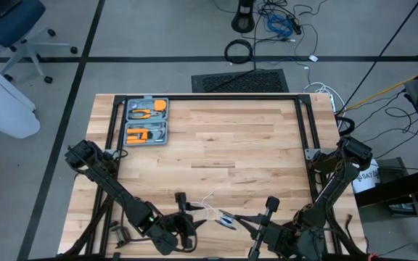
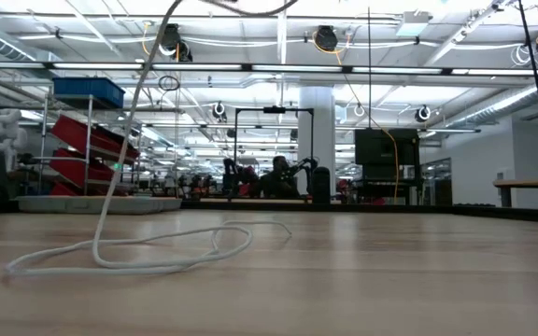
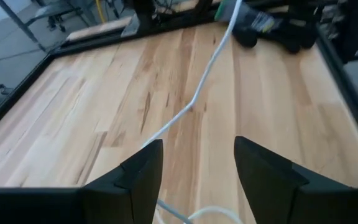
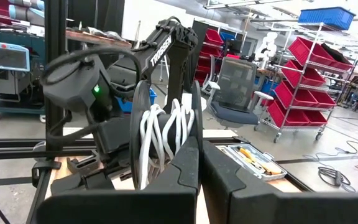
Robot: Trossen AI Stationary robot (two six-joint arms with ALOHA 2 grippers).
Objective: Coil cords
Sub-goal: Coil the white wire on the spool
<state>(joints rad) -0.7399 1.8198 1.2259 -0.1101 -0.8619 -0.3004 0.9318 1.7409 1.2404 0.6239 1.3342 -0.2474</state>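
The thin white cord (image 2: pixel 138 257) lies in a loose loop on the table near its front edge. From there it rises (image 3: pixel 194 102) to a small black-and-silver reel (image 1: pixel 227 220), where several turns (image 4: pixel 166 134) are wound. My right gripper (image 4: pixel 201 162) is shut on the reel, above the table at the front middle. My left gripper (image 3: pixel 197 162) stands open just left of it (image 1: pixel 187 214). The cord runs below the gap between the left fingers; I cannot tell whether they touch it. My right gripper pinches one disc of the reel at its rim (image 4: pixel 194 146) between its two fingers. The fingers lie about level and come from the table's right side. The reel stands on edge, lifted clear of the table, and the cord hangs slack from it down to the wood.
A grey tool case (image 1: pixel 146 121) with orange tools lies open at the far left of the table. A black frame (image 1: pixel 307 123) runs along the table's edges. The wooden middle (image 1: pixel 223 152) of the table is bare.
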